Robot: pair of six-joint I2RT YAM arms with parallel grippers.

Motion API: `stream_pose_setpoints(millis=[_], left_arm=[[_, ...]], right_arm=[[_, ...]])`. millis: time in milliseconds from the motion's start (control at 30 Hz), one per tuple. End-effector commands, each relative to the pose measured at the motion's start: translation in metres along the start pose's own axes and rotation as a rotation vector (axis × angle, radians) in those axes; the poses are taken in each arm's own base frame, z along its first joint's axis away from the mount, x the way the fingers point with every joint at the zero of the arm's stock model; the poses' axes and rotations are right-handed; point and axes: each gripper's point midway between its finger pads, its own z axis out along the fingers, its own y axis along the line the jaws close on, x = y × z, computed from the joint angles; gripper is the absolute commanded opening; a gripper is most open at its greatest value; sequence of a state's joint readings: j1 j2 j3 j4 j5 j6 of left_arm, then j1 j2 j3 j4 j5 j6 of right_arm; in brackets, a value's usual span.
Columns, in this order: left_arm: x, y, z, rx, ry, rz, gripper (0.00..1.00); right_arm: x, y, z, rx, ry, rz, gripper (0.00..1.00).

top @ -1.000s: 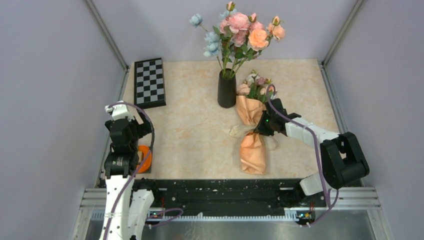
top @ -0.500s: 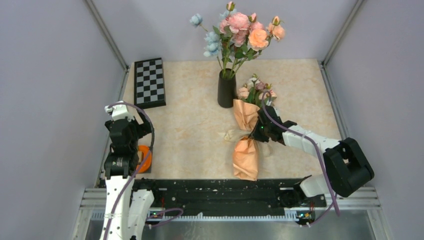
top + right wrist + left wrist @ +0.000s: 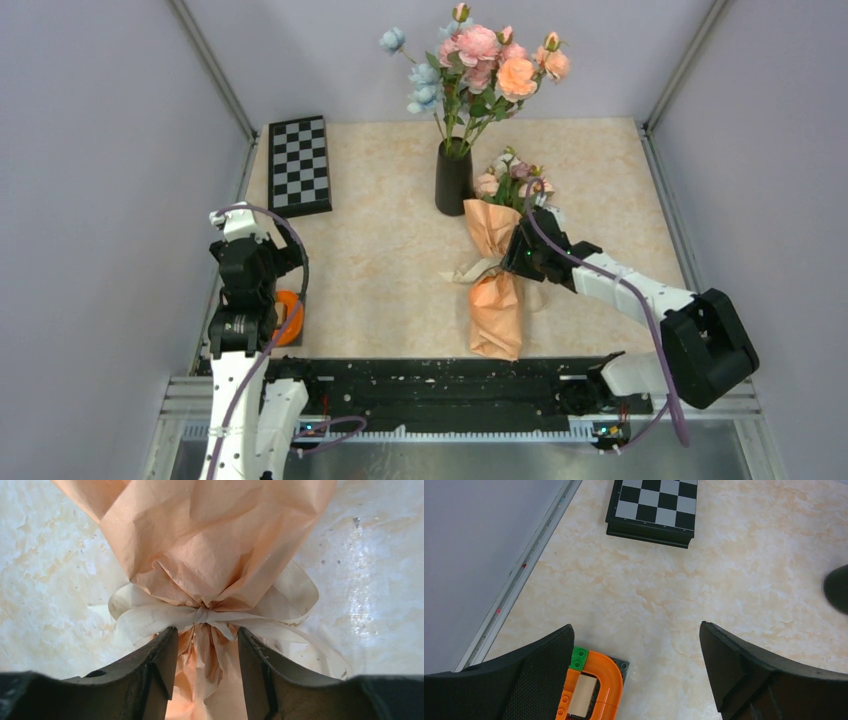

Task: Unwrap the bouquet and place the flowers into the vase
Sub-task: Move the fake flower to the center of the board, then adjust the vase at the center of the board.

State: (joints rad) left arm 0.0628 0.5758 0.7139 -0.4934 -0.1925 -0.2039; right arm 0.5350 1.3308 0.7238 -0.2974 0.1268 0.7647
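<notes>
The bouquet (image 3: 497,300) lies on the table in its peach-orange paper cone, pinched at the waist by a cream ribbon bow (image 3: 165,615). Its flowers (image 3: 512,175) point away from me, close beside the black vase (image 3: 453,182). My right gripper (image 3: 514,262) sits over the waist. In the right wrist view its jaws (image 3: 207,632) stand apart, straddling the crumpled paper neck just below the bow. My left gripper (image 3: 270,265) hangs wide open near the left wall, with nothing between its fingers (image 3: 636,627).
A taller bunch of pink, orange and pale-blue flowers (image 3: 490,60) stands in the vase. A chessboard (image 3: 299,165) lies at the back left. An orange toy piece (image 3: 594,685) sits under my left gripper, by the left rail.
The right gripper shifted the bouquet slightly left and straightened it, then its jaws spread apart around the paper neck. The left arm has not moved.
</notes>
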Motion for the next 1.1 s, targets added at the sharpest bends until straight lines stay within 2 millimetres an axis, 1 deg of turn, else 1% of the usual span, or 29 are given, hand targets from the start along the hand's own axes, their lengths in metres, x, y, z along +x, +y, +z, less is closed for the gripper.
stream_pose_setpoints(millis=[0,167,233,333,433,567,700,900,1067], left_arm=[[-0.008,0.000,-0.001,-0.002,-0.038,-0.012,0.99],[-0.010,0.001,-0.003,-0.009,-0.046,-0.018,0.99],[-0.010,0.001,-0.002,-0.009,-0.047,-0.019,0.99],[-0.010,0.000,-0.002,-0.006,-0.045,-0.018,0.99],[-0.009,0.000,-0.001,-0.003,-0.038,-0.018,0.99],[-0.010,0.000,-0.002,-0.002,-0.043,-0.020,0.99],[-0.010,-0.003,-0.004,0.016,-0.046,-0.022,0.99],[-0.010,-0.008,-0.004,0.034,-0.045,-0.017,0.99],[-0.011,-0.007,-0.005,0.031,-0.048,-0.016,0.99]], right_arm=[[-0.032,0.016,-0.025,-0.025,-0.105,-0.054,0.50],[-0.036,0.016,-0.045,-0.030,-0.135,-0.103,0.59],[-0.039,0.022,-0.055,-0.046,-0.159,-0.129,0.59],[-0.042,0.044,-0.063,-0.086,-0.199,-0.194,0.59],[-0.038,0.074,-0.059,-0.139,-0.196,-0.226,0.56],[-0.035,0.113,-0.040,-0.214,-0.206,-0.240,0.55],[-0.039,0.141,-0.012,-0.240,-0.251,-0.257,0.54],[-0.048,0.164,0.032,-0.208,-0.287,-0.282,0.52],[-0.056,0.171,0.060,-0.154,-0.311,-0.312,0.48]])
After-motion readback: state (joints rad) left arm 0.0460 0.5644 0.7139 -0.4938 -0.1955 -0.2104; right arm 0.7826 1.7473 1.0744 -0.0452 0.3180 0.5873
